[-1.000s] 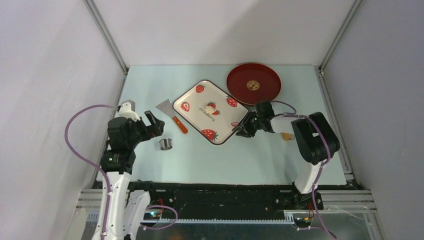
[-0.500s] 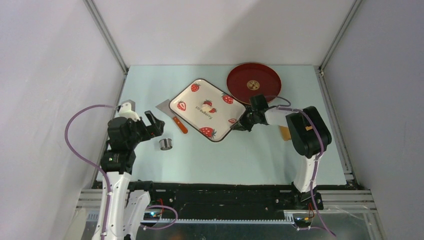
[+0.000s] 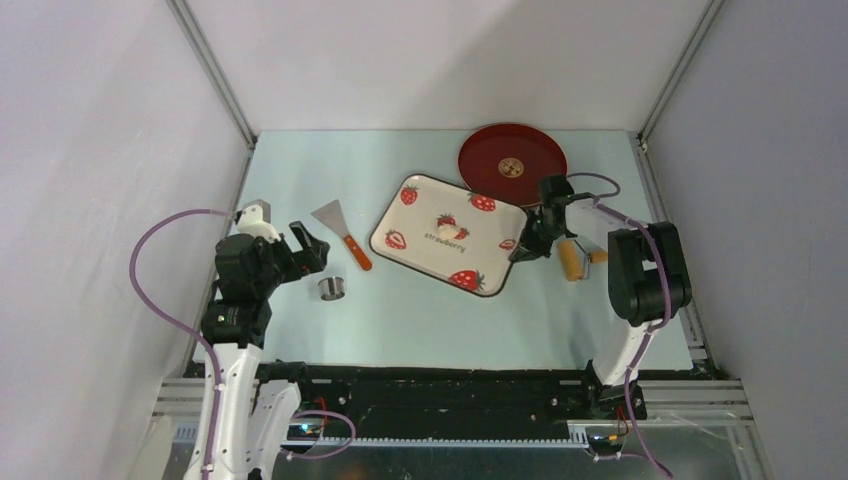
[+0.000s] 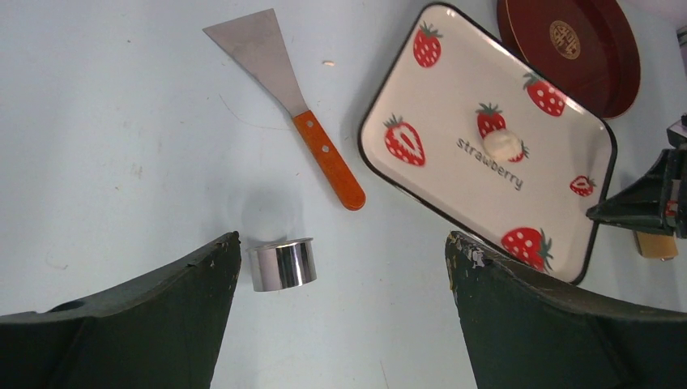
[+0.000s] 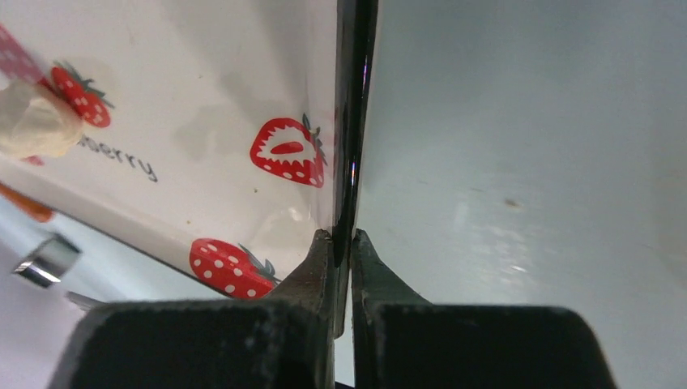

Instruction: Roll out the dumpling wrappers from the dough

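A small, soft, cream-white lump of dough (image 3: 446,221) lies near the middle of the strawberry-patterned plate (image 3: 415,214), partly covering a printed strawberry.

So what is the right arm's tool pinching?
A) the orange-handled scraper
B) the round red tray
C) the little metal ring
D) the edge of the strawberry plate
D: in the right wrist view the right tool is shut on the dark rim of the strawberry plate.
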Controlling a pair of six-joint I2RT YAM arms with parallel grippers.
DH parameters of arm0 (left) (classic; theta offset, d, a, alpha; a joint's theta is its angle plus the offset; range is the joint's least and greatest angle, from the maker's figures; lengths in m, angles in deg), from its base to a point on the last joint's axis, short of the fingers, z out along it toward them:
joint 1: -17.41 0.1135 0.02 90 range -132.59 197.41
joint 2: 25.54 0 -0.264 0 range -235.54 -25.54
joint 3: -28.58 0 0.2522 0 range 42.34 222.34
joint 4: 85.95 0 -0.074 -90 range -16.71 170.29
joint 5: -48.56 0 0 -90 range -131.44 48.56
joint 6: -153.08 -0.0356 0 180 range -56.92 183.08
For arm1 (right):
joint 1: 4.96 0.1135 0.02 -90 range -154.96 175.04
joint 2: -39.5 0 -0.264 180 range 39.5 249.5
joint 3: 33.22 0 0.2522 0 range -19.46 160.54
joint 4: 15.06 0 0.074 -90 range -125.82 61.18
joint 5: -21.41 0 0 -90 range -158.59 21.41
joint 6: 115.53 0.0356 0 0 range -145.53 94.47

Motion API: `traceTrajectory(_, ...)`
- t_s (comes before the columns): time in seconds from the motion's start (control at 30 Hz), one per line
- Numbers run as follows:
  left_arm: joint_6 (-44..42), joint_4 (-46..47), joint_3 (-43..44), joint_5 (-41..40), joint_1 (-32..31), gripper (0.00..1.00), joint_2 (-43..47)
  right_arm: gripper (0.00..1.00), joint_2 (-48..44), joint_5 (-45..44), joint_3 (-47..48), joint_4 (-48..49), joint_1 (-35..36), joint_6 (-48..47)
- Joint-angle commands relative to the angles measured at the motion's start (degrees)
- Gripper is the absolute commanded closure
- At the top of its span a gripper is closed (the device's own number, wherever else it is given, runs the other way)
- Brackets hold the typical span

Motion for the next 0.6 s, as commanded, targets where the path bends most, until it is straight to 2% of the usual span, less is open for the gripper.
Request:
traceTrajectory(0.0, -1.3, 0.8, -0.1, 0.9, 0.3, 0.0, 0.1, 1.0, -2.3, -6.6, 1.0, -12.2, -2.5, -13.4)
traceTrajectory(0.3, -1.4, 0.8, -0.2, 1.2, 0.4, 0.0, -0.1, 1.0, -6.4, -6.3, 0.3, -17.1, -2.8, -23.8)
traceTrajectory(0.57, -1.4, 0.9, -0.3, 1.5, 0.3, 0.0, -0.3, 1.0, -4.8, -5.1, -0.7, -16.3, 0.2, -26.7)
